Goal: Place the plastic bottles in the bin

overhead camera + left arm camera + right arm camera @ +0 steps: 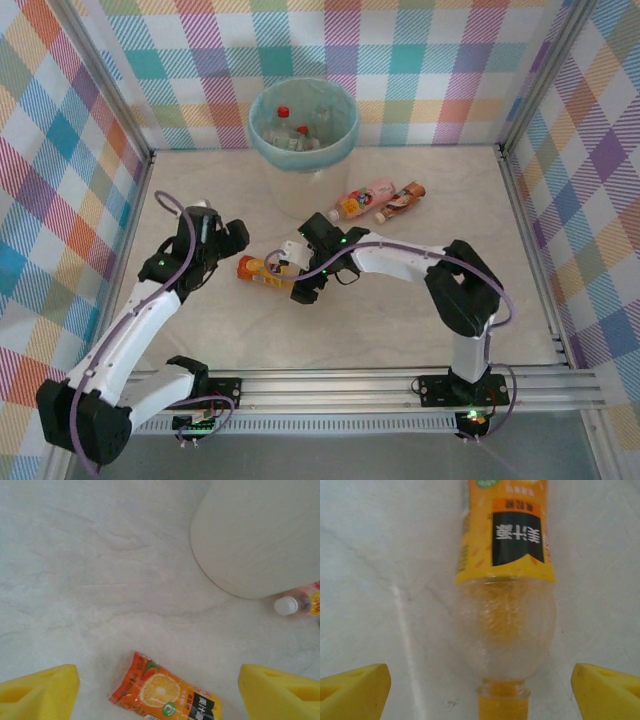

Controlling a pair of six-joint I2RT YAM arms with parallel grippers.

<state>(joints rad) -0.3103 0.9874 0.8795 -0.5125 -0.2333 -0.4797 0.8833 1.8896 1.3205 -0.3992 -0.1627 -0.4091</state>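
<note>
Grasp step: right gripper [480,694], spread wide, flanks the neck of the orange-yellow bottle [503,555] lying on the table [400,320] near the bin [300,185], left gripper [159,692] also spread beside it; next needs closing on the neck, then lifting.

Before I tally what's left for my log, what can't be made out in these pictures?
Top view: the bottles in the bin overlap and are too small to count; its rim hides any lower ones.
Top view: the orange bottle has its cap end under the right gripper.
Left wrist view: the pink bottle is cut off by the right edge, the orange bottle by the bottom edge.
Right wrist view: the orange bottle's cap is cut off by the bottom edge.
</note>
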